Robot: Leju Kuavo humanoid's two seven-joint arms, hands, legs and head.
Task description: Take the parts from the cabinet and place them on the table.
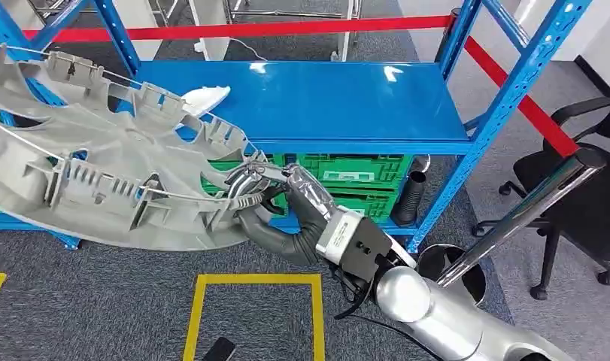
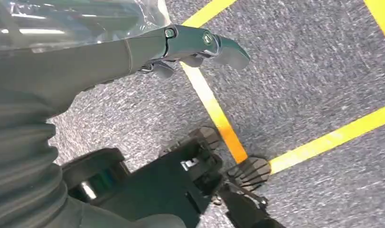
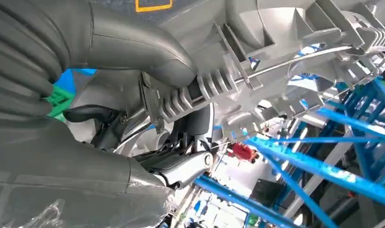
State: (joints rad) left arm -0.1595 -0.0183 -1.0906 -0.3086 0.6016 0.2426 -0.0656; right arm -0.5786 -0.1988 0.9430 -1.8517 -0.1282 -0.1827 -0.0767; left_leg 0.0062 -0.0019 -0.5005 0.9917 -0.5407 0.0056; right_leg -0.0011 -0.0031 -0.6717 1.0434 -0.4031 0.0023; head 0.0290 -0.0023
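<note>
**Big grey part off the shelf, riding in the right hand**

Right hand point(image 1: 268, 197) clamped on the rim of the large grey ribbed part point(image 1: 98, 169), thumb over one side, fingers point(image 3: 181, 166) tucked under the other, a thin wire ring point(image 3: 285, 61) running just past the grip. Bulk of the part fanned out well beyond the fingertips, held in the air in front of the blue cabinet point(image 1: 317, 98), tilted. A second, white part point(image 1: 204, 96) lying on the shelf, beyond the held one.

Left hand point(image 2: 200, 45) hanging low over grey carpet and yellow floor tape point(image 2: 214, 109), fingers loosely extended, holding nothing.

Step in hand, by the look of it: the carry, pick done, placing not yet. No table in sight, so next likely a turn away from the cabinet, grip kept firm against that long overhang, wide edge kept off the blue uprights point(image 1: 505, 98).
</note>
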